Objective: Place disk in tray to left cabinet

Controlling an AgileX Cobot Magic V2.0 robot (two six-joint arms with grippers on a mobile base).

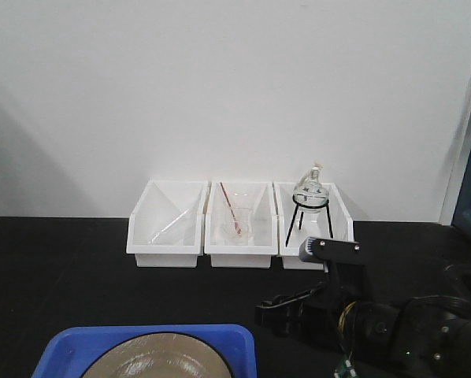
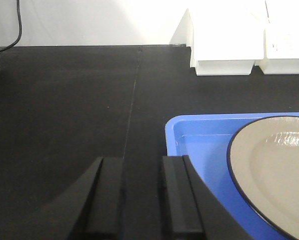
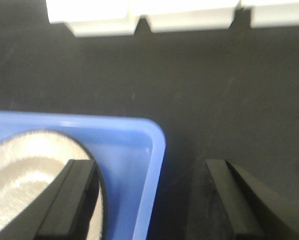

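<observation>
Our right claw (image 3: 149, 167) spread wide, straddling tray's (image 3: 134, 135) right lip: one finger over disk (image 3: 29, 170), one outside. Left claw (image 2: 142, 162) narrow, empty, just beside left lip. Disk lies in tray. We'd seat both claws on lips, lift level so disk doesn't slide. Bins (image 1: 239, 236) beyond; cabinet not in view.

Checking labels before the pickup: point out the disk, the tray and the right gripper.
disk (image 2: 279, 175), left wrist view, on its beige inner face.
tray (image 2: 202, 137), left wrist view, on bare blue floor beside the disk.
right gripper (image 3: 149, 167), right wrist view, midway between its fingertips.
</observation>
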